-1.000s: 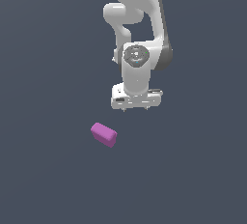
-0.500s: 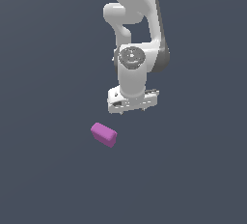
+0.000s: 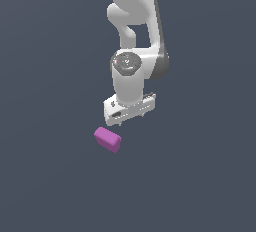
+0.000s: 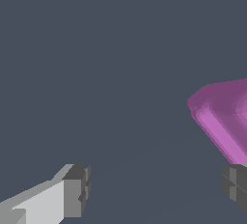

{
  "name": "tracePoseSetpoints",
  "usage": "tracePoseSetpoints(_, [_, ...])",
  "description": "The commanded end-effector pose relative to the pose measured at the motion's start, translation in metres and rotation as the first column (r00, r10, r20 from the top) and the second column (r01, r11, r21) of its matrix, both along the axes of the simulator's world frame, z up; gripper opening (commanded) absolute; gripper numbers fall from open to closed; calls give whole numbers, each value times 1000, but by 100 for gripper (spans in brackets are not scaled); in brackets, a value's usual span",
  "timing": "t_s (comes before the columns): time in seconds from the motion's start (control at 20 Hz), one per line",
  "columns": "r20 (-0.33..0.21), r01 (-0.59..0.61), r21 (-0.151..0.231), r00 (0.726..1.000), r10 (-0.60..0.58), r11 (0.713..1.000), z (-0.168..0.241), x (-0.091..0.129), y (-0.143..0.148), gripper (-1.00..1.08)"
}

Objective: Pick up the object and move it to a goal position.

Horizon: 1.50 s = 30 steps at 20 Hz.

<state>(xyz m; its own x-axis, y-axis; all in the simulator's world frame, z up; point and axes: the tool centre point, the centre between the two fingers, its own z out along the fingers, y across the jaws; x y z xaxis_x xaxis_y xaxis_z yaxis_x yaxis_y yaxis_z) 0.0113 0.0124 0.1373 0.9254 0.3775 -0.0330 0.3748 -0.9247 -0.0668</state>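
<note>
The object, a small magenta-purple block (image 3: 108, 139) with rounded edges, lies on the dark floor toward the exterior view's left and just below the hand. My gripper (image 3: 131, 119) hangs a little above and to the exterior view's right of it, not touching it. The wrist view shows the block (image 4: 223, 119) cut off at the picture's edge, beside one fingertip (image 4: 235, 185). The other fingertip (image 4: 76, 190) stands far from the first, so my gripper (image 4: 155, 188) is open with nothing between its fingers.
A plain dark grey floor (image 3: 55, 186) fills the scene. The white arm (image 3: 135, 36) rises above the hand toward the top of the exterior view. No other objects or goal marker show.
The arm has lowered and shifted toward the exterior view's left, bringing the open hand closer to the block. The block has not moved.
</note>
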Motion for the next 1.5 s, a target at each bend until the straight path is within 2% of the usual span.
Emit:
tracePoseSetpoints(0.0, [8,-61,-1,998,61,998,0,5,-8,100])
tracePoseSetpoints(0.25, [22,-180,-6,983,180,984,-1,15,-24,100])
tracePoseSetpoints(0.5, [34,-295,-13,955,295,955,-2,25,-40,100])
tracePoseSetpoints(1.0, [51,-503,-33,862,504,864,-4,41,-74,100])
tracePoseSetpoints(1.45, [55,-605,-46,793,607,795,-4,49,-94,100])
